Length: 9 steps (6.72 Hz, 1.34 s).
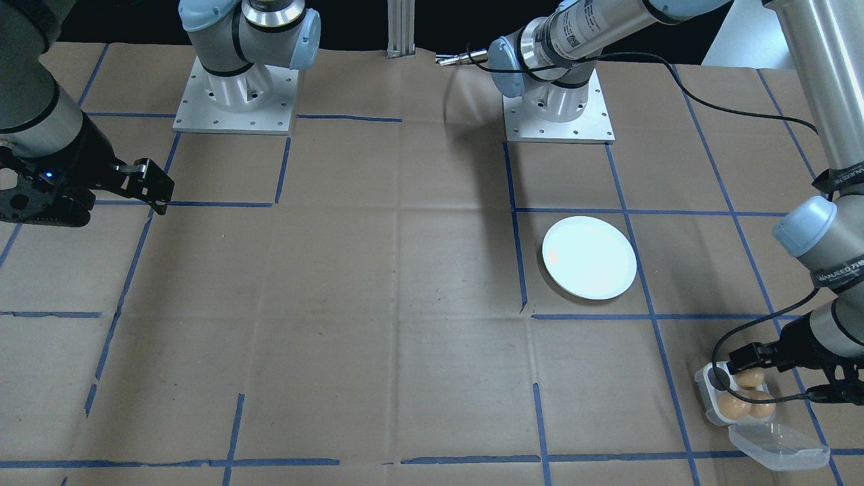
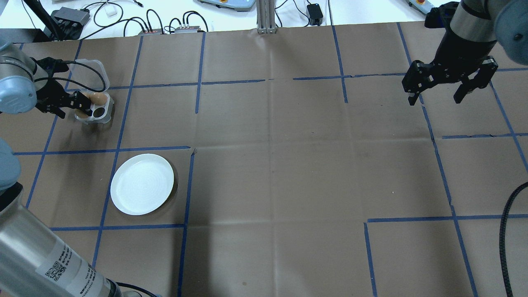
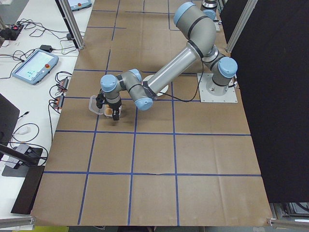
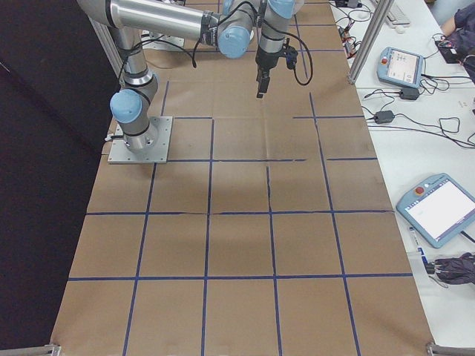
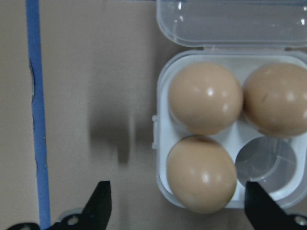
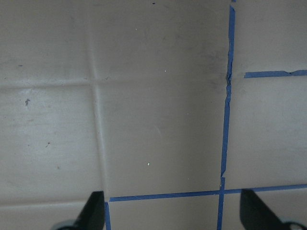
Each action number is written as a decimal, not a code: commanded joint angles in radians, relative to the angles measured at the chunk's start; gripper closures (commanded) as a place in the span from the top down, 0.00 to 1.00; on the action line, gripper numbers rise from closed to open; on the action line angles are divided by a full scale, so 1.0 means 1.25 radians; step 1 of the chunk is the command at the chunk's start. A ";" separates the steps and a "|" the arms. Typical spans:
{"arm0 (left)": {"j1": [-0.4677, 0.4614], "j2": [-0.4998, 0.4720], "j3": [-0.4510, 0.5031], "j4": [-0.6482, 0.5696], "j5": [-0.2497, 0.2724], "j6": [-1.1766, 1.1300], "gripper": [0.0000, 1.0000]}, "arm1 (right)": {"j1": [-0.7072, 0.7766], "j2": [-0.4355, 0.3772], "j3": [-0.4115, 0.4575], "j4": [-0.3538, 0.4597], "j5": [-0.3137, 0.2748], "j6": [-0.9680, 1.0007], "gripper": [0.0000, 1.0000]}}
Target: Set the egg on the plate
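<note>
So the left hand [image 5: 175, 203] is hanging right over the little egg tray [image 5: 163, 143], fingers spread wide and gripping nothing. In the left wrist view its two dark fingertips [image 5: 100, 201] sit either side of the tray's near-left egg [image 5: 201, 173], with daylight on both sides, so no contact that I can see. The tray has four cups: three hold brown eggs and the one next to that near-left egg is bare. Its clear lid [image 5: 230, 21] is flipped open and lies flat on the far side of the tray, seemingly joined along that edge.

From the overhead camera the left hand [image 2: 78, 106] covers part of the tray [image 2: 108, 110], so only one egg shows clearly there. The plate [image 2: 142, 184] is near the tray but clearly apart from it, on the robot's side of it, with a blue tape line running between the two. It's plain glossy white and has nothing on it. In the front-facing view the same plate [image 1: 589, 258] sits between the tray [image 1: 712, 401] and the left arm's base.

The right hand [image 2: 441, 97] is way off at the other end of the desk [image 2: 288, 165], well away from the tray, fingers also spread apart and not gripping anything, hovering above brown paper and tape. The right wrist view shows just that paper and the blue tape grid.
</note>
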 commanded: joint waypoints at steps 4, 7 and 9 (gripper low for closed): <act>0.000 -0.002 0.003 0.006 -0.015 -0.002 0.73 | 0.000 0.000 0.000 0.000 0.000 0.000 1.00; 0.000 0.001 0.003 0.008 -0.014 -0.003 0.45 | 0.000 0.000 0.000 0.000 0.000 0.000 1.00; 0.000 0.007 0.002 0.008 -0.014 -0.003 0.31 | 0.000 0.000 0.000 0.000 0.001 0.000 1.00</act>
